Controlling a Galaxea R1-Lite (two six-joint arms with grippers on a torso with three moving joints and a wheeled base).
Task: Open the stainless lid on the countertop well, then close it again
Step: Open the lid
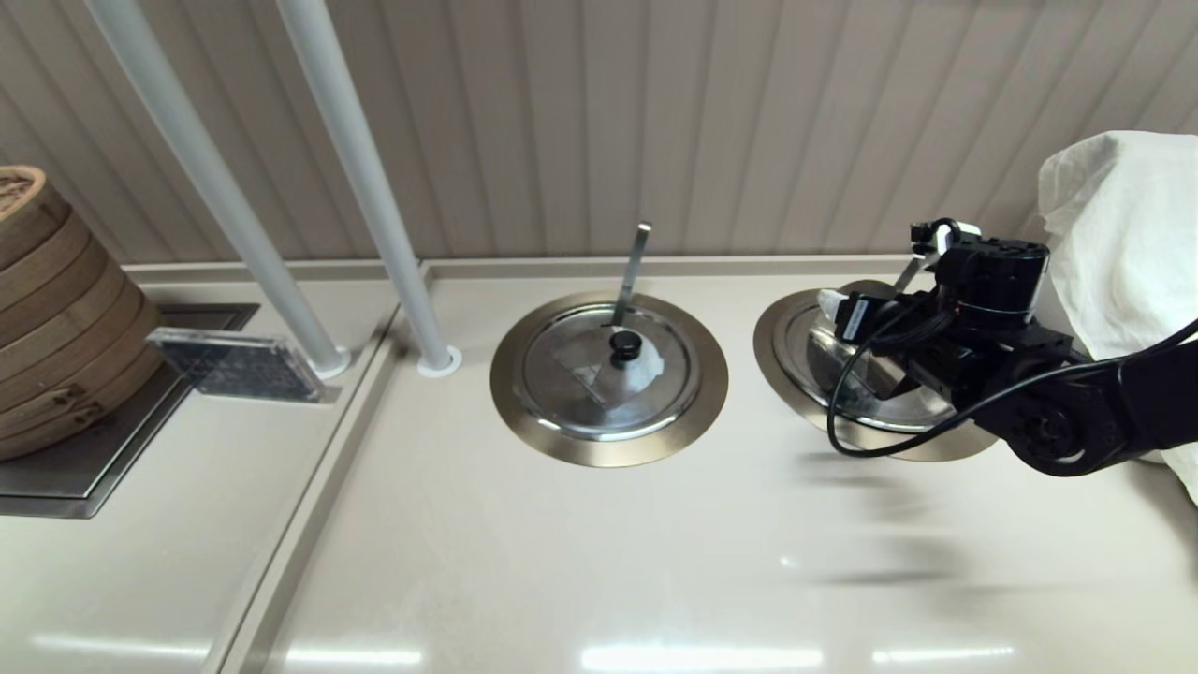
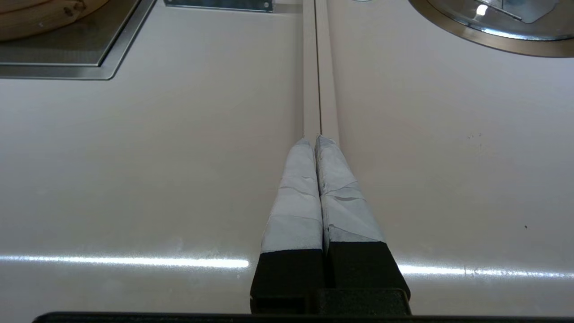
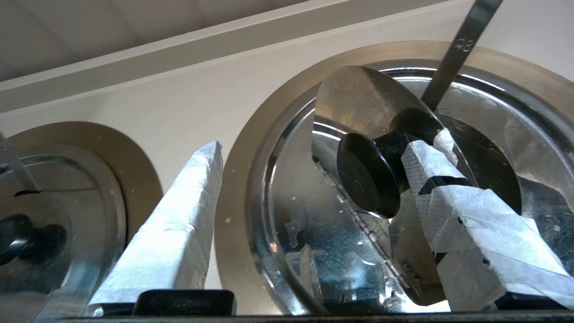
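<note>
The stainless lid (image 1: 822, 360) sits in the countertop well's bronze ring (image 1: 775, 348) at the right. Its hinged half (image 3: 358, 98) is tilted up, black knob (image 3: 367, 175) facing the wrist camera. A flat utensil handle (image 3: 455, 56) slants through the lid's far edge. My right gripper (image 3: 318, 150) hovers over the lid, open wide. One taped finger (image 3: 448, 179) rests against the knob's stem on the raised flap; the other (image 3: 188, 193) hangs off the ring's side, touching nothing. My left gripper (image 2: 316, 140) is shut and empty above the counter seam, out of the head view.
The twin lid (image 1: 608, 370) with its near-upright handle lies closed in the middle ring. Two grey poles (image 1: 393, 215) rise at the back left. Stacked bamboo steamers (image 1: 47, 309) and a clear plastic stand (image 1: 234, 365) are far left. White cloth (image 1: 1123, 243) is bunched at the right edge.
</note>
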